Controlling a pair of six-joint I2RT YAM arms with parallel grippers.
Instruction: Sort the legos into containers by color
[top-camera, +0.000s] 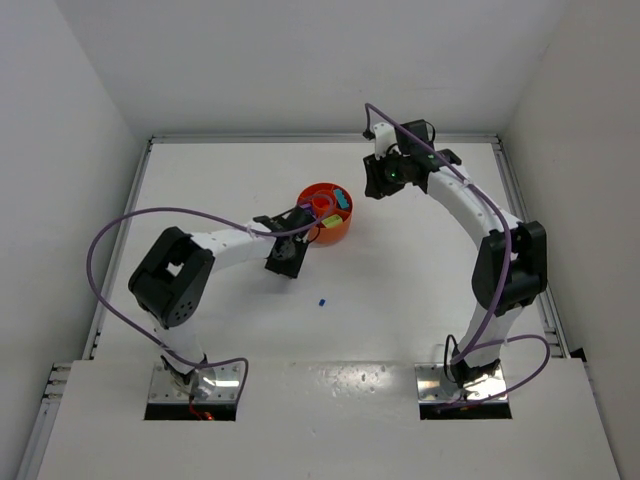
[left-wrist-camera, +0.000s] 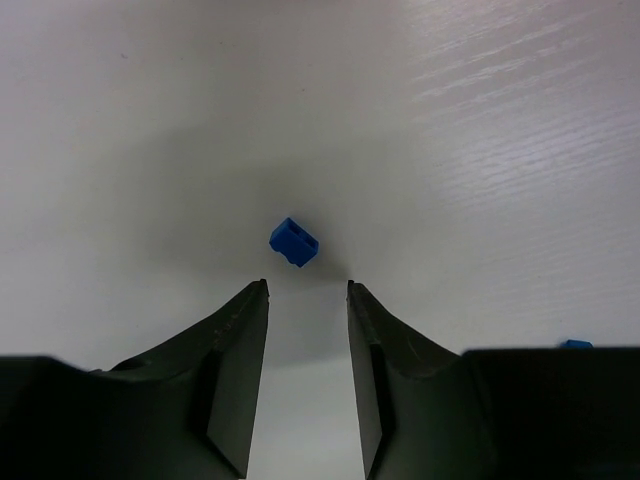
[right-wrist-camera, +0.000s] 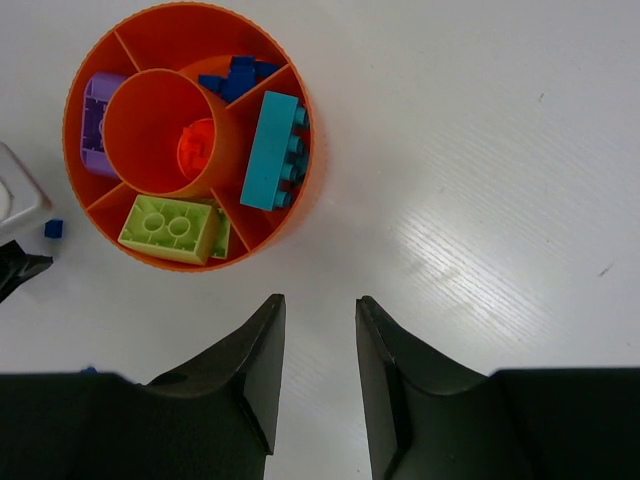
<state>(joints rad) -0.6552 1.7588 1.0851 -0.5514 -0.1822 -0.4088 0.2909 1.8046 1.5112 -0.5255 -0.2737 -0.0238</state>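
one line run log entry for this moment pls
left hand open, blue lego on table ahead of it | right hand open, empty | bowl holds color-sorted legos

A small blue brick (left-wrist-camera: 294, 243) lies alone on a white table (left-wrist-camera: 480, 150), tilted, its open hollow side facing up and right. Just below it, the left gripper (left-wrist-camera: 307, 287) points toward it, with two dark fingers (left-wrist-camera: 240, 350) spread apart and not touching it. Far to the brick's lower right, a second blue piece (left-wrist-camera: 577, 344) peeks over the gripper's body.
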